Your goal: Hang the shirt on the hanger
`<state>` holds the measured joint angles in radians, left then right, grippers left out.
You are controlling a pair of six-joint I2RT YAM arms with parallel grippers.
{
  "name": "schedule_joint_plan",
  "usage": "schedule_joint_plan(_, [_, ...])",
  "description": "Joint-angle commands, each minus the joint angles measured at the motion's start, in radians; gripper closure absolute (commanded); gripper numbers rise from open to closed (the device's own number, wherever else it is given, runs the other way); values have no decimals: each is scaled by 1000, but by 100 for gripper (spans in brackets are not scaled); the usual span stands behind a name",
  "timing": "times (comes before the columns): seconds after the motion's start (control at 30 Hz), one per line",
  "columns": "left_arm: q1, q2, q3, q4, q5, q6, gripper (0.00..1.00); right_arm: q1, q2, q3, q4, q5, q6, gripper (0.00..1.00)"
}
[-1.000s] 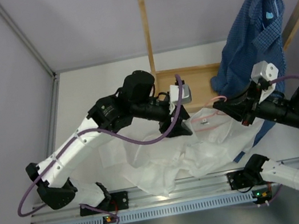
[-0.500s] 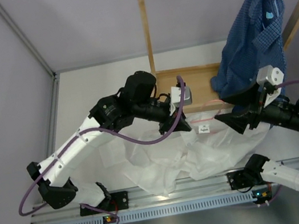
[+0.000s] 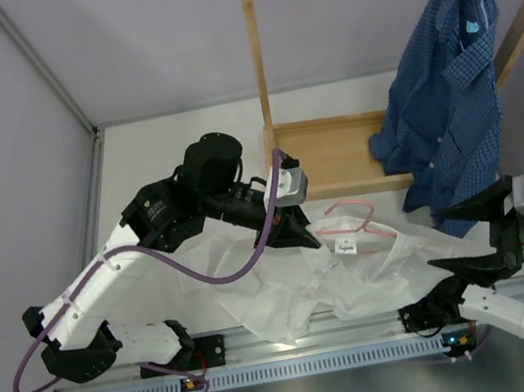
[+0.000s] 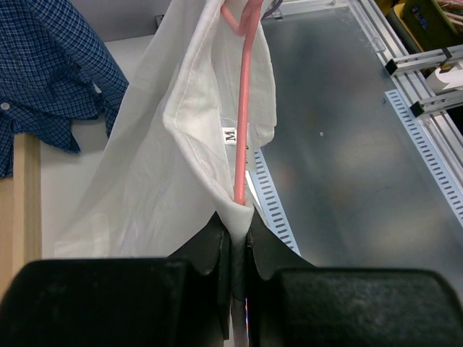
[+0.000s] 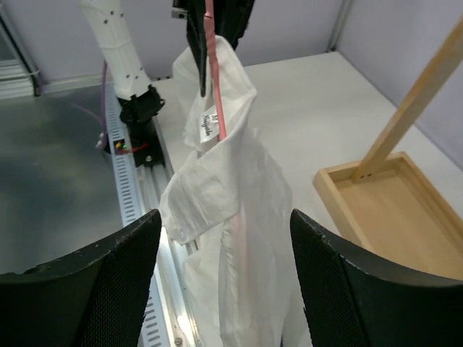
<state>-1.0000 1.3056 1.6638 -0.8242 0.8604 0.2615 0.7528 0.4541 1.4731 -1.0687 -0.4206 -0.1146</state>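
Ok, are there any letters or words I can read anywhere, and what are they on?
"M": on the little white tag sewn inside the collar of the white shirt.
From the right wrist camera, the print on the collar tag is too blurred to read.
Nothing else here carries readable text.

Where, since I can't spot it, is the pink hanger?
Top view: the hanger is mid-table inside the shirt collar, pinched by the left hand.

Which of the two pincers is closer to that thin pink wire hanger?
Left. The left pincer is clamped on the thin pink wire hanger, along with a fold of the white shirt. The right pincer hangs open off to the right, apart from it.
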Motion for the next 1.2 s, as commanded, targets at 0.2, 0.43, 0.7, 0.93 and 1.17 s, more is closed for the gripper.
schedule_joint_plan(0.2, [-6,-12,2,34,92,25,100,13,123,-56,7,-242,-2,36])
schedule_joint_plan(0.43, [-6,-8,14,34,114,31,100,34,176,-79,7,-199,-11,49])
schedule_joint_plan(0.7, [-5,-5,34,37,46,-2,100,42,186,-57,30,-107,-36,100])
schedule_joint_plan(0.93, [-6,-34,48,169,-263,-154,45,42,143,-48,93,139,-19,100])
schedule_joint_plan(1.17, [-6,-135,77,220,-794,-338,2,42,117,-31,167,409,58,100])
